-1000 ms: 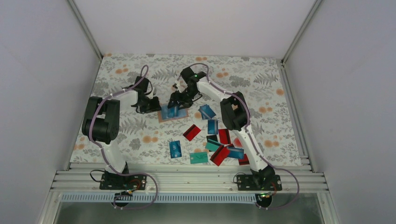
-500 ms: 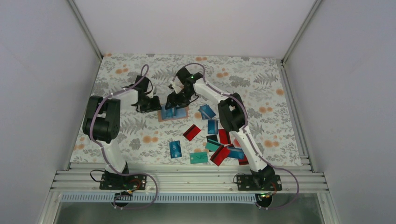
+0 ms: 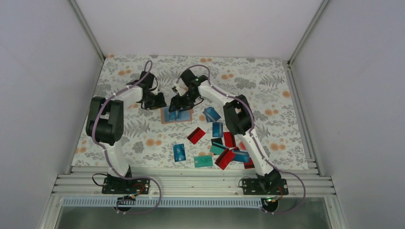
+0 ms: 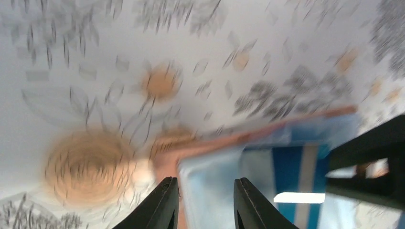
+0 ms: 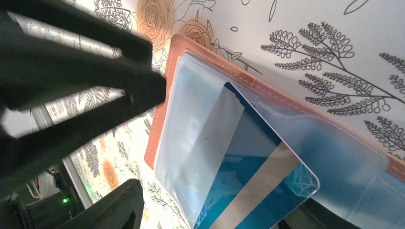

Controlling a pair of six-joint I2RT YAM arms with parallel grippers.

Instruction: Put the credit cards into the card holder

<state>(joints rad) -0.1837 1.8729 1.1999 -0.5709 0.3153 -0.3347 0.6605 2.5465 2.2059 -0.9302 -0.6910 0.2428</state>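
The tan card holder [image 3: 168, 119] lies flat at the table's middle, its clear sleeve up. It also shows in the right wrist view [image 5: 165, 95] and, blurred, in the left wrist view [image 4: 296, 125]. A blue card with a silver stripe [image 5: 258, 181] lies on it, one corner tucked under the clear flap. My right gripper [image 3: 177, 107] stands over this card, jaws wide apart, with a gap between the card and the left finger [image 5: 114, 205]. My left gripper [image 3: 155, 102] is open and empty at the holder's far-left corner. Its fingertips [image 4: 167, 205] are apart.
Several loose cards lie near my right arm: red [image 3: 196, 135], blue [image 3: 218, 129], blue [image 3: 211, 113], blue [image 3: 179, 151], teal [image 3: 203, 161], red [image 3: 224, 158]. The left gripper's black body [image 5: 71, 62] crowds the holder's left side.
My left gripper has drawn back from the holder's left edge toward the far side. My right gripper has shifted slightly left over the holder. The blue card stays on the sleeve.
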